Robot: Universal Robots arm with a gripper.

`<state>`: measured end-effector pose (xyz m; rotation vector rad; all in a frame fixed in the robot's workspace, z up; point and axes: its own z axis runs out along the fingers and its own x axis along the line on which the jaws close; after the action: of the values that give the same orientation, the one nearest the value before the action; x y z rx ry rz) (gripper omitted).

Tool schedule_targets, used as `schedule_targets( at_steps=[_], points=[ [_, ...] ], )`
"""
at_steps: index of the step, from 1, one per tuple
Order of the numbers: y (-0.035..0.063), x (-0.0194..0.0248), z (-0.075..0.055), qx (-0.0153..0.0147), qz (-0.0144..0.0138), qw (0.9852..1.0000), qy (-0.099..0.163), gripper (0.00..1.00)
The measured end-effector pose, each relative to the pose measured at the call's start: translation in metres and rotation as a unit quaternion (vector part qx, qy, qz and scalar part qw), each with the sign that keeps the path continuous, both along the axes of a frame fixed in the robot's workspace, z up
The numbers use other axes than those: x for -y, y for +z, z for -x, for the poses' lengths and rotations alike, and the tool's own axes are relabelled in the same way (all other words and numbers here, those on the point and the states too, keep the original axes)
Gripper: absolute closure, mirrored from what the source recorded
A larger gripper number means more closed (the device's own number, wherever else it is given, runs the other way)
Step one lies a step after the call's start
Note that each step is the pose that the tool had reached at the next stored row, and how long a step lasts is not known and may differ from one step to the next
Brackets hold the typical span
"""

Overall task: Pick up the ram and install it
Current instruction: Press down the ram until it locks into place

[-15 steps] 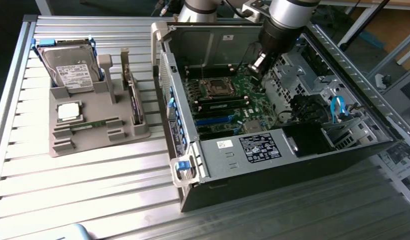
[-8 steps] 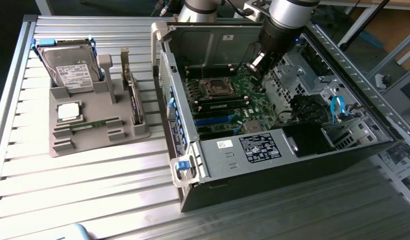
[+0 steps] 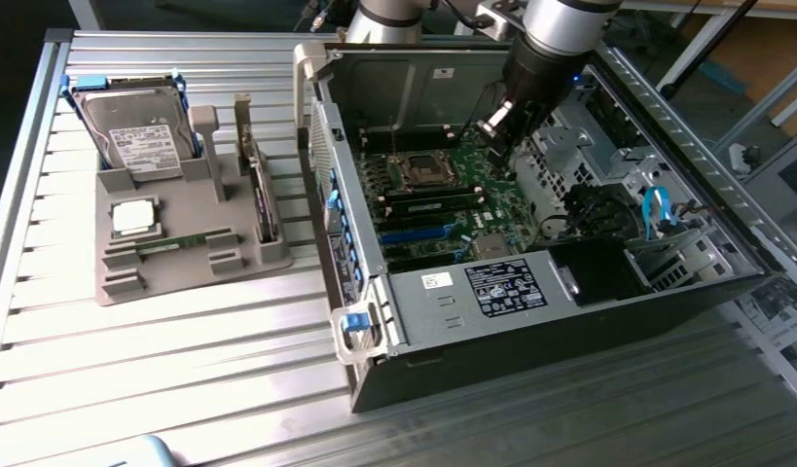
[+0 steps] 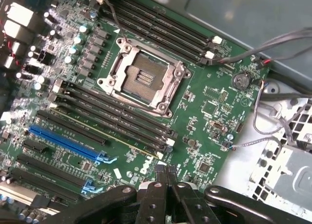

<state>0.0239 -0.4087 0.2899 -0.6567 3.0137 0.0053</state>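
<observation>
A thin green ram stick [image 3: 180, 243] lies flat in the grey holder [image 3: 126, 282] on the exterior view's left, far from the arm. My gripper [image 3: 491, 131] reaches down into the open computer case [image 3: 528, 321] over the motherboard [image 4: 214, 102]. In the wrist view my gripper [image 4: 165, 171] is shut, its fingertips pressed together with nothing between them. It hovers just off the end of the long black memory slots [image 4: 122, 121]. A second thin green stick [image 4: 107, 132] stands edge-on in one of those slots. The processor socket [image 4: 141, 78] is empty.
The holder also carries a silver hard drive [image 3: 136, 136], a square silver processor chip [image 3: 134, 216] and an upright card [image 3: 258, 190]. Loose grey cables [image 4: 278, 44] cross the case beside the board. A blue slot [image 4: 66, 142] lies near the memory slots.
</observation>
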Motion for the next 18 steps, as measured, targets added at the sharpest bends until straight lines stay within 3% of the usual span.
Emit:
schedule_targets(
  at_steps=[10,18],
  points=[
    [0.0,0.0,0.0,0.0,0.0,0.9992,-0.04,0.89],
    [0.0,0.0,0.0,0.0,0.0,0.9969,-0.079,0.89]
  ],
)
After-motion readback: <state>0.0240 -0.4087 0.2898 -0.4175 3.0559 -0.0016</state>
